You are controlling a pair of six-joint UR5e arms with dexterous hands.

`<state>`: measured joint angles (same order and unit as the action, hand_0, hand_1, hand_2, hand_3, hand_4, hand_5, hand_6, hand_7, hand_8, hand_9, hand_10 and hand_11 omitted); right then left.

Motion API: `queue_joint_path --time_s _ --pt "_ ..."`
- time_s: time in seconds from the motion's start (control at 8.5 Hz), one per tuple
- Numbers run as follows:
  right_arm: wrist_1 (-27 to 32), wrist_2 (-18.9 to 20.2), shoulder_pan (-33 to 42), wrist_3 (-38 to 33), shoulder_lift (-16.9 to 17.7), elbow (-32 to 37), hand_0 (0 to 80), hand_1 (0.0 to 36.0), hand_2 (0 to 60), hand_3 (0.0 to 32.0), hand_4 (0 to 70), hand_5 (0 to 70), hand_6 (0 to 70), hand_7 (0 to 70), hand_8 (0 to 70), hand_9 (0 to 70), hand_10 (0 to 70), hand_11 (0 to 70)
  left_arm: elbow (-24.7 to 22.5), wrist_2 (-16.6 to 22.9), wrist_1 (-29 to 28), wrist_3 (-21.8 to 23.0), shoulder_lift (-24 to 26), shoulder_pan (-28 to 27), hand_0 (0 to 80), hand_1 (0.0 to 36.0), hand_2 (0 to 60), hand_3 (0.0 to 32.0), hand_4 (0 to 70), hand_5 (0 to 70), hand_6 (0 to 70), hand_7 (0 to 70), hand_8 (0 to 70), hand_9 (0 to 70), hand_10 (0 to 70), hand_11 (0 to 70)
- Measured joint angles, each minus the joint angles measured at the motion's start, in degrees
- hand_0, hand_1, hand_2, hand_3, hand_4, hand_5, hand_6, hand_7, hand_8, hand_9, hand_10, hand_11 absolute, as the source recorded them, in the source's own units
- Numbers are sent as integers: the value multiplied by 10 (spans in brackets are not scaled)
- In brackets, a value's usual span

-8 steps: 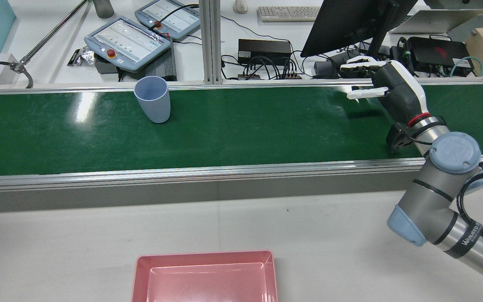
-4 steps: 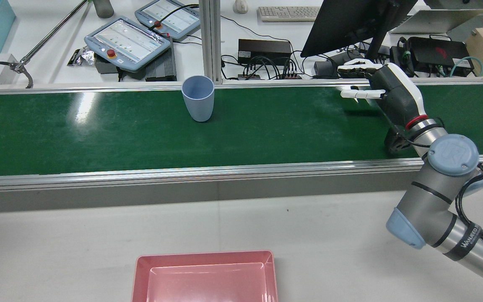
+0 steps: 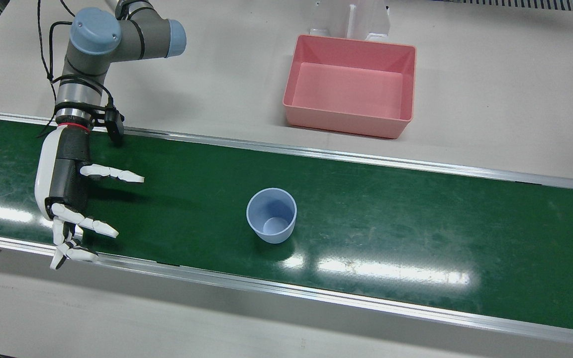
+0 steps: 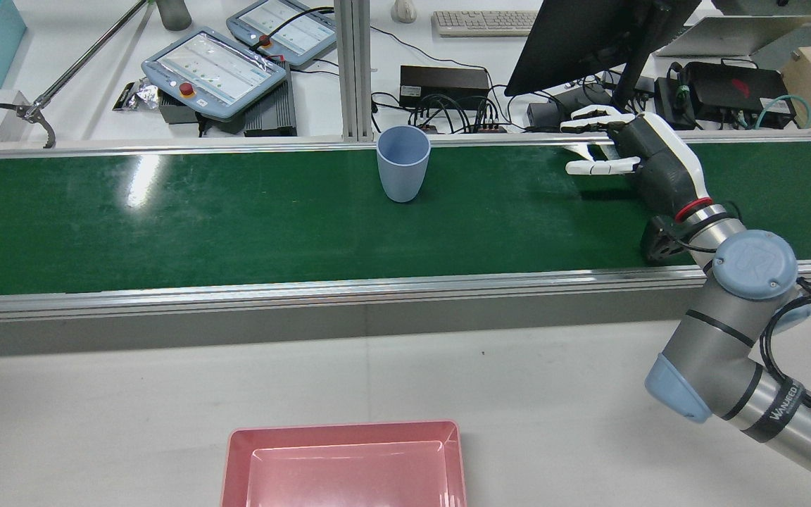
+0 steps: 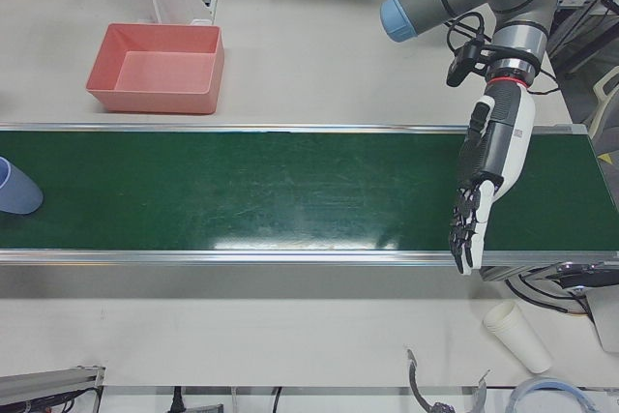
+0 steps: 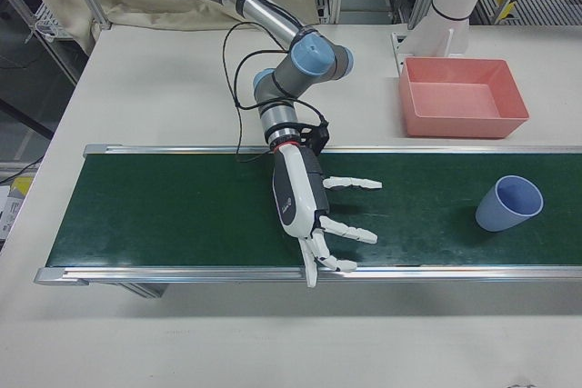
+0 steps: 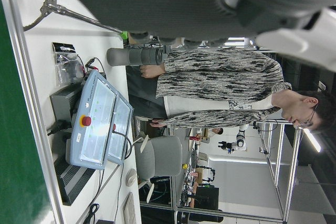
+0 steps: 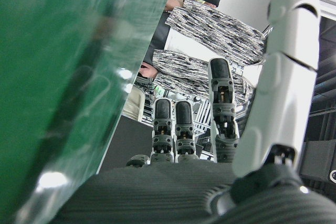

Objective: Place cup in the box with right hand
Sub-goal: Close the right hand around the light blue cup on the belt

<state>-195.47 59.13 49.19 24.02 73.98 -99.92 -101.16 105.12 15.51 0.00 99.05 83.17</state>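
A light blue cup stands upright on the green conveyor belt, near its far edge in the rear view. My right hand hovers low over the belt, open with fingers spread toward the cup and well apart from it. The cup sits at the right of the right-front view. The pink box is empty on the white table beside the belt. My left hand is stretched out open over the belt's other end, far from the cup.
Teach pendants, a monitor and cables lie behind the belt's far rail. A stack of paper cups lies on the table near the left arm. A person stands beyond the belt.
The cup has travelled along the belt toward my right hand, rightward in the rear view. The right hand has edged a little toward it, still open.
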Motion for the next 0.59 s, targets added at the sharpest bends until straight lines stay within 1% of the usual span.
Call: queue_joint_path --time_s 0.12,0.24,0.35,0.47,0.59 --pt "0 0 0 1 -2 0 542 166 83 0 350 61 98 413 172 287 0 0 0 0 0 0 0 0 0 0 0 0 0 0 0 0 0 0 0 0" --pt "0 0 0 1 -3 -1 543 167 83 0 347 62 98 411 171 286 0 0 0 0 0 0 0 0 0 0 0 0 0 0 0 0 0 0 0 0" --pt "0 0 -1 2 -5 -1 556 152 17 0 375 62 98 413 172 286 0 0 0 0 0 0 0 0 0 0 0 0 0 0 0 0 0 0 0 0" --pt "0 0 -1 3 -5 0 546 170 90 0 353 62 99 414 172 287 0 0 0 0 0 0 0 0 0 0 0 0 0 0 0 0 0 0 0 0" --pt "0 0 -1 3 -6 -1 551 161 55 0 368 62 99 415 172 287 0 0 0 0 0 0 0 0 0 0 0 0 0 0 0 0 0 0 0 0"
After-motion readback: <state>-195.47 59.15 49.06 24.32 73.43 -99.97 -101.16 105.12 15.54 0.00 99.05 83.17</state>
